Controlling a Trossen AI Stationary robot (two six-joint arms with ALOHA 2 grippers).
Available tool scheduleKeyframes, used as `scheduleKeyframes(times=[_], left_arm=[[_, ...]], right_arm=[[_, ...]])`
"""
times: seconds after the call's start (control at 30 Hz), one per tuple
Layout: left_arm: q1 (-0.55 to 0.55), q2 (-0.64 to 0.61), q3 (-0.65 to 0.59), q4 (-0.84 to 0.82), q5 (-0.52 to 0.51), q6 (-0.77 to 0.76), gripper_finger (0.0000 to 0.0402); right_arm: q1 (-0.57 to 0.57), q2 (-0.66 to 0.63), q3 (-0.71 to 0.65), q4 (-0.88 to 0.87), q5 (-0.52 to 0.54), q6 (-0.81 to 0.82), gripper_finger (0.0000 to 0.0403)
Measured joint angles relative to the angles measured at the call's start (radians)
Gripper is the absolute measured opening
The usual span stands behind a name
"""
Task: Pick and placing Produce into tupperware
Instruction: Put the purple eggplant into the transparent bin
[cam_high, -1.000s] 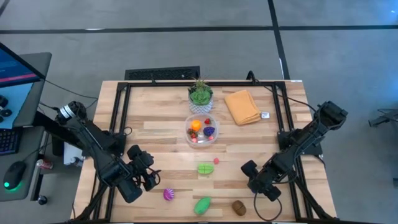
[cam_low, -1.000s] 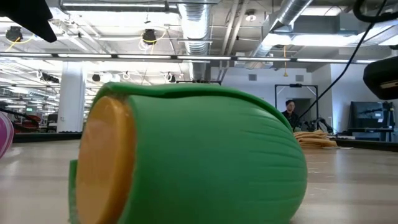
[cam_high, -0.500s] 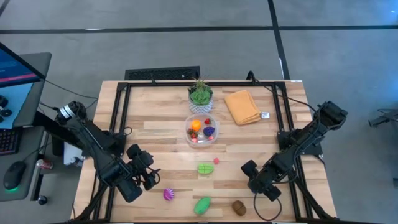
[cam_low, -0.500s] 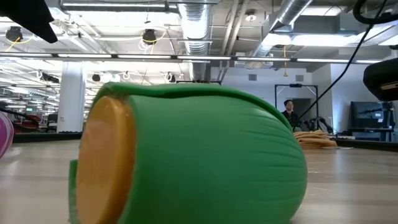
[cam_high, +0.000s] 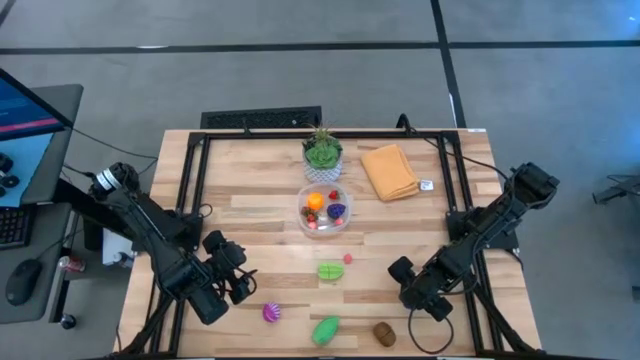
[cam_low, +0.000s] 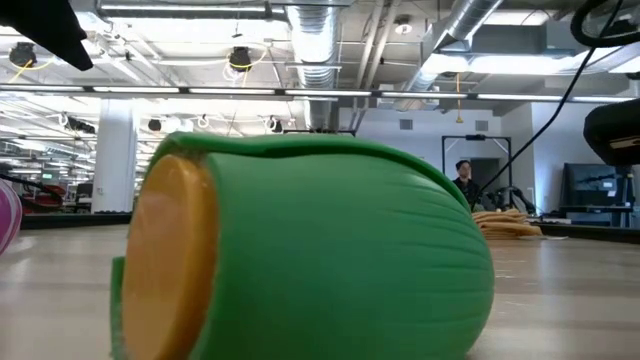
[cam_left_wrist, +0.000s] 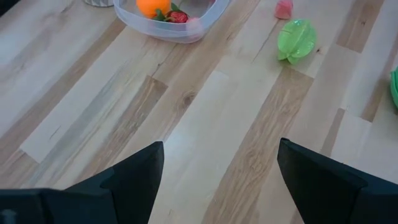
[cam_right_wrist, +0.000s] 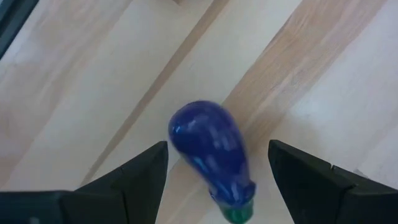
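Now | left gripper (cam_high: 238, 272) lower left, jaws wide, empty | right gripper (cam_high: 402, 280) lower right, jaws spread over blue eggplant (cam_right_wrist: 211, 149), not gripping | tupperware (cam_high: 325, 209) centre of tabletop (cam_high: 260, 205)

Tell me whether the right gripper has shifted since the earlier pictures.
No. In the high view the right gripper sits the same way beside the small brown toy.

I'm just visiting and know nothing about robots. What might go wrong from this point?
1. The blue eggplant is smooth and rounded. It lies between the right gripper's open fingers and may roll or squirt out as they close.
2. The tupperware already holds several pieces, so a dropped one might bounce out.
The left gripper waits open at the table's left front.
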Motion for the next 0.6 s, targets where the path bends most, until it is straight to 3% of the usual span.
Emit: scheduleKeyframes(times=[0.6], left_arm=[[-0.001,0.0,0.0,-0.025,-0.02,-0.014,0.0302]], right_arm=[[-0.041,0.078,0.0,0.052,0.007,0.077,0.0301]])
